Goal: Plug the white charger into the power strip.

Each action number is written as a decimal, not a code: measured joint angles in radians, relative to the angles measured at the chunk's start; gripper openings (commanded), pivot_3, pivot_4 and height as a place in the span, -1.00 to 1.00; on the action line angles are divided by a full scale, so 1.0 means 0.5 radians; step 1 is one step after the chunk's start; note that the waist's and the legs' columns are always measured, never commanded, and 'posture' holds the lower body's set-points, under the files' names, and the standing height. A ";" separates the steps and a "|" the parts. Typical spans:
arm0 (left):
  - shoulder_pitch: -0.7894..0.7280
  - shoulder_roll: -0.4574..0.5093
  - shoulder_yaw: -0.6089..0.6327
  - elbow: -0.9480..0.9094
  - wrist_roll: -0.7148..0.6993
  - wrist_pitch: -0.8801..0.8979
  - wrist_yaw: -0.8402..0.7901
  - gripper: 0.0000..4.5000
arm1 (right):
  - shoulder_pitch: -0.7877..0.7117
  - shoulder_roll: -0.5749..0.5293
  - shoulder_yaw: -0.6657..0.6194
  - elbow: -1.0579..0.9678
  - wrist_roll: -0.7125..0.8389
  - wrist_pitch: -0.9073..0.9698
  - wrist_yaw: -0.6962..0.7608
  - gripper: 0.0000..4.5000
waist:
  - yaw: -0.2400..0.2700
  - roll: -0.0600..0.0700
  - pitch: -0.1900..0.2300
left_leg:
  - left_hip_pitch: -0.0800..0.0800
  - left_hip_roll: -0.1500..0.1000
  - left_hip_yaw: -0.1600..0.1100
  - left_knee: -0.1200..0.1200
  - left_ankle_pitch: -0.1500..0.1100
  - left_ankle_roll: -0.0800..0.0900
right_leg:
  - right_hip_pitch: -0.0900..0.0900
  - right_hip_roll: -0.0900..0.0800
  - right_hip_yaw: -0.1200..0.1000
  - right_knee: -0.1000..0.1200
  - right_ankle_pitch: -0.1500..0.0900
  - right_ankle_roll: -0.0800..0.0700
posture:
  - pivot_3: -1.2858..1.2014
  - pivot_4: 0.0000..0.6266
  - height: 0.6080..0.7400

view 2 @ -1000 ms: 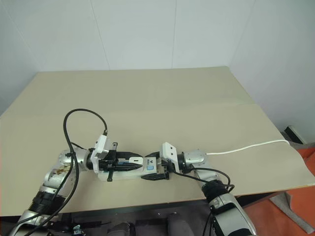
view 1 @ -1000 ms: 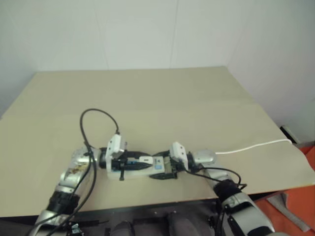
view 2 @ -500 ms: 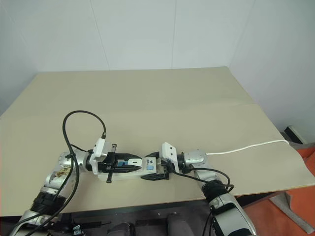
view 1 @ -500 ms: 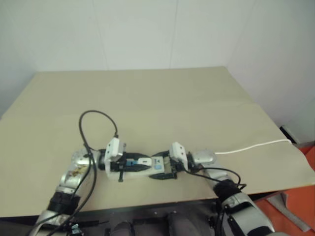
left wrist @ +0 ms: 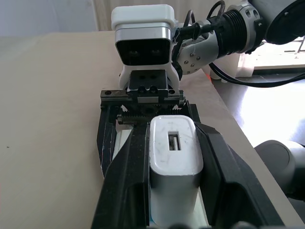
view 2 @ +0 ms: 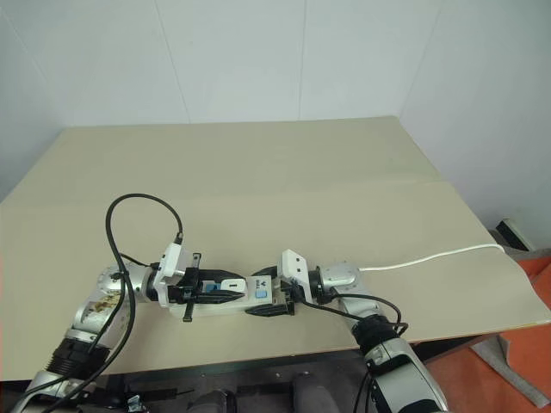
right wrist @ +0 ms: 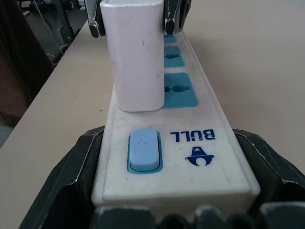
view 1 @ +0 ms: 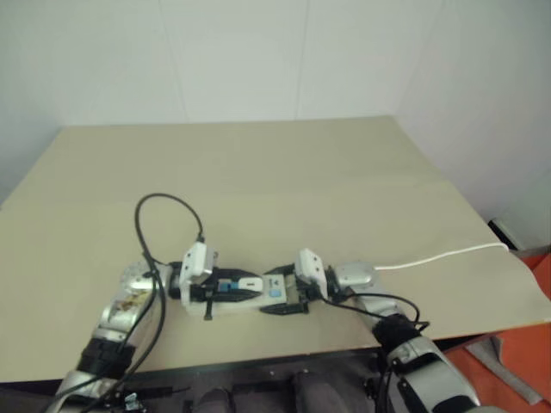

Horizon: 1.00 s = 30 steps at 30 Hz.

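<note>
The power strip, a long white bar with blue sockets and a blue switch, lies near the table's front edge. My right gripper is shut on its switch end, a black finger on each side. The white charger stands upright on the strip beside the socket nearest the switch. My left gripper is shut on the white charger, one finger on each flank. Whether its pins are in a socket is hidden.
The beige table stretches far behind the grippers. The strip's thin white cord runs right to the table's edge. A black cable loop arches above my left wrist. White walls stand behind and to the right.
</note>
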 measured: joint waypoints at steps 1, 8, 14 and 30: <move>0.003 0.000 0.000 -0.002 -0.001 0.000 0.003 -0.55 | 0.000 0.000 0.000 0.000 0.000 0.000 0.000 0.52 | 0.000 0.000 0.000 | 0.001 0.000 0.000 -0.001 0.000 0.000 | 0.000 0.000 0.000 0.000 0.000 0.000 | 0.03 -0.52 1.00; 0.015 0.049 -0.023 -0.016 0.025 0.032 0.017 -0.13 | -0.006 0.000 0.001 0.003 0.001 0.000 0.000 0.52 | -0.001 0.000 0.000 | 0.002 0.000 0.001 -0.004 0.000 0.000 | 0.000 0.000 0.001 -0.002 0.000 0.000 | 0.03 -0.52 1.00; 0.028 0.128 -0.008 0.020 0.049 0.144 0.005 0.72 | -0.014 -0.034 -0.011 0.022 0.016 -0.002 0.009 0.52 | 0.015 0.001 -0.001 | 0.002 -0.002 0.001 -0.007 0.000 0.000 | 0.000 -0.002 0.003 -0.004 -0.001 -0.001 | 0.03 -0.52 1.00; -0.484 0.293 0.203 0.077 -0.087 0.433 -0.027 1.00 | -0.016 -0.033 -0.006 -0.001 0.009 -0.001 -0.007 1.00 | 0.010 0.000 0.000 | -0.007 -0.002 -0.001 -0.007 0.000 0.000 | -0.003 -0.001 0.001 -0.011 0.005 0.009 | 0.03 -0.52 1.00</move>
